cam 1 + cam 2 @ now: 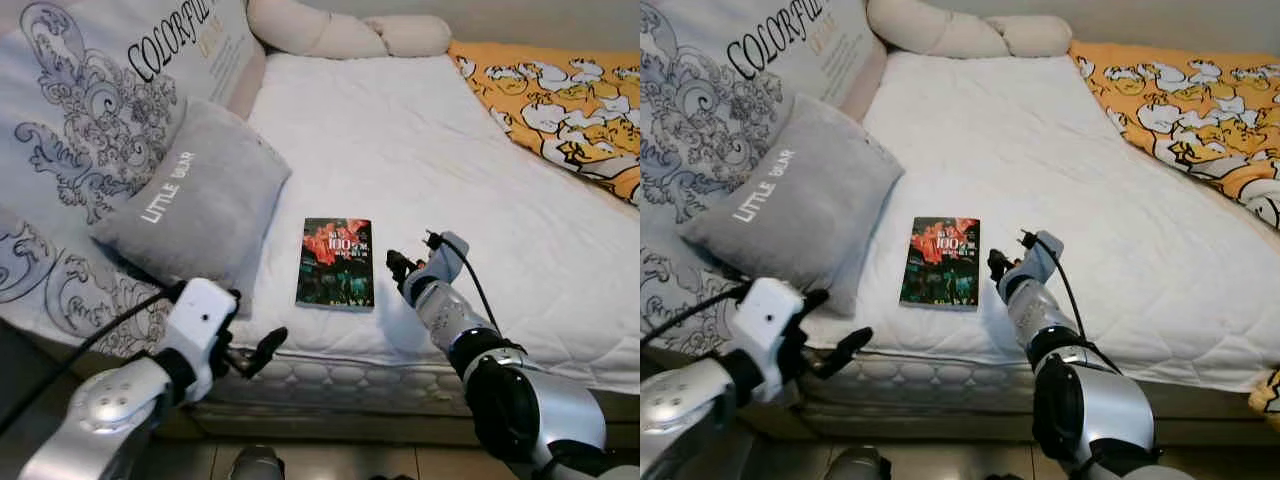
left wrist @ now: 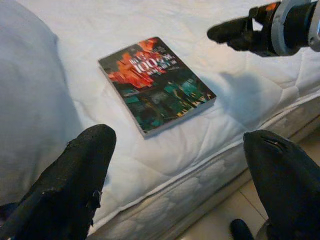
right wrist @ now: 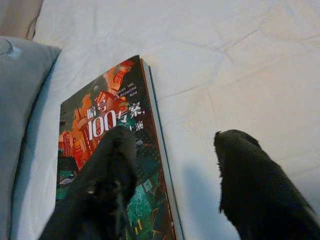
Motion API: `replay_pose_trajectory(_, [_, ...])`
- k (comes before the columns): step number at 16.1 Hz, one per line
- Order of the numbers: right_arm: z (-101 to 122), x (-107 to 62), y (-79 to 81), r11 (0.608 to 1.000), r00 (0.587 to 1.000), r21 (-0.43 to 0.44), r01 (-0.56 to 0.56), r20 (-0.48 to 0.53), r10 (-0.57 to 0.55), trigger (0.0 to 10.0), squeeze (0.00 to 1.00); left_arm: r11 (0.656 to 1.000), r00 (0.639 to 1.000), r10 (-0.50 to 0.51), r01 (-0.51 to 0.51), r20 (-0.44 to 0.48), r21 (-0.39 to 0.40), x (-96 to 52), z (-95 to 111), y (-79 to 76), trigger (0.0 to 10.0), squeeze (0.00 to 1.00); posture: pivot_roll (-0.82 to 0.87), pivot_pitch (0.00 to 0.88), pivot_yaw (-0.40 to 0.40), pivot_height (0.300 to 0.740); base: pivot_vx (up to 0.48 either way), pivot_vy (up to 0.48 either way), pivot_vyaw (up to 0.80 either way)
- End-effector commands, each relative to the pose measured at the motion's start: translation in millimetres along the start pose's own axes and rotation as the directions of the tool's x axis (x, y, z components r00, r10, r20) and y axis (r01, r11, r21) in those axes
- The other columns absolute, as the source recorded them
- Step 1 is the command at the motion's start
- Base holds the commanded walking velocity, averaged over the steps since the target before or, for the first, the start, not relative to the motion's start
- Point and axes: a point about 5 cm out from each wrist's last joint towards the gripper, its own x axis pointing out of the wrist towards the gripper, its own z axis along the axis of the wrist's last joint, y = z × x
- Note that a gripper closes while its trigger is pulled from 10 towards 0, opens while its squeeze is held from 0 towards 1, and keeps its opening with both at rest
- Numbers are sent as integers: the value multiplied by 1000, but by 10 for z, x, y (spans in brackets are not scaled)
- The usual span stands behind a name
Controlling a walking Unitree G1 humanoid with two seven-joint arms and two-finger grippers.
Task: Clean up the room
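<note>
Near the white mattress edge lay the thin red-and-green paperback book, stiff and light. Right gripper, released, hovered to the right of its long edge, probably the best hold; left gripper hung released, apart.

A white quilted bed carries a book at centre, grey cushion at 9 o'clock, orange blanket at 2 o'clock.

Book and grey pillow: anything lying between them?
Nothing: bare white mattress separates the book from the grey pillow, clear in the left eye view.
</note>
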Motion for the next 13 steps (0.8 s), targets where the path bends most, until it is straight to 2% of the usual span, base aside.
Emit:
replay_pose_trajectory(1, [62, -6, -26, 997, 999, -60, -37, 18, 39, 10000, 1000, 999, 999, 38, -37, 12, -14, 47, -5, 35, 10000, 0, 235, 0, -18, 740, 0, 0, 0])
replay_pose_trajectory(2, [113, -19, -72, 994, 996, -83, -68, 47, 72, 10000, 1000, 991, 994, 108, -105, 30, -84, 80, -29, 83, 10000, 0, 211, 0, -20, 740, 0, 0, 0])
replay_pose_trajectory(3, [131, -24, -91, 994, 995, -81, -72, 58, 77, 10000, 1000, 986, 990, 133, -129, 35, -105, 97, -41, 100, 10000, 0, 196, 0, -20, 740, 0, 0, 0])
replay_pose_trajectory(4, [174, -38, -137, 991, 993, -112, -73, 84, 83, 10000, 1000, 970, 979, 199, -190, 47, -152, 125, -65, 151, 10000, 0, 158, 0, -22, 740, 0, 0, 0])
replay_pose_trajectory(5, [208, -55, -186, 984, 991, -165, -69, 104, 87, 10000, 1000, 952, 965, 257, -243, 55, -187, 147, -81, 199, 10000, 0, 135, 0, -25, 740, 0, 0, 0])
replay_pose_trajectory(6, [247, -98, -270, 962, 985, -260, -86, 125, 122, 10000, 1000, 922, 940, 336, -314, 65, -227, 196, -101, 272, 10000, 0, 113, 0, -25, 740, 0, 0, 0])
replay_pose_trajectory(7, [279, -168, -393, 937, 981, -344, -65, 152, 124, 10000, 1000, 908, 924, 376, -353, 68, -227, 264, -100, 314, 10000, 0, 54, 0, -7, 740, 0, 0, 0])
replay_pose_trajectory(9, [320, -245, -457, 921, 971, -385, -66, 188, 149, 10000, 1000, 904, 919, 388, -364, 73, -223, 325, -89, 320, 10000, 0, 30, 0, 1, 740, 0, -126, 0])
replay_pose_trajectory(11, [405, -432, -486, 907, 948, -419, -49, 266, 174, 10000, 1000, 909, 916, 395, -378, 74, -177, 418, -80, 307, 10000, 0, -17, 0, 14, 740, 0, -366, 0])
replay_pose_trajectory(12, [414, -490, -459, 905, 940, -422, -51, 287, 187, 10000, 1000, 910, 915, 397, -381, 77, -165, 434, -74, 302, 10000, 0, -21, 0, 14, 740, 0, -442, 0])
replay_pose_trajectory(13, [351, -583, -386, 882, 931, -463, -88, 277, 239, 10000, 1000, 905, 908, 412, -397, 79, -155, 446, -74, 302, 10000, 0, -11, 0, 0, 740, 0, -439, 0])
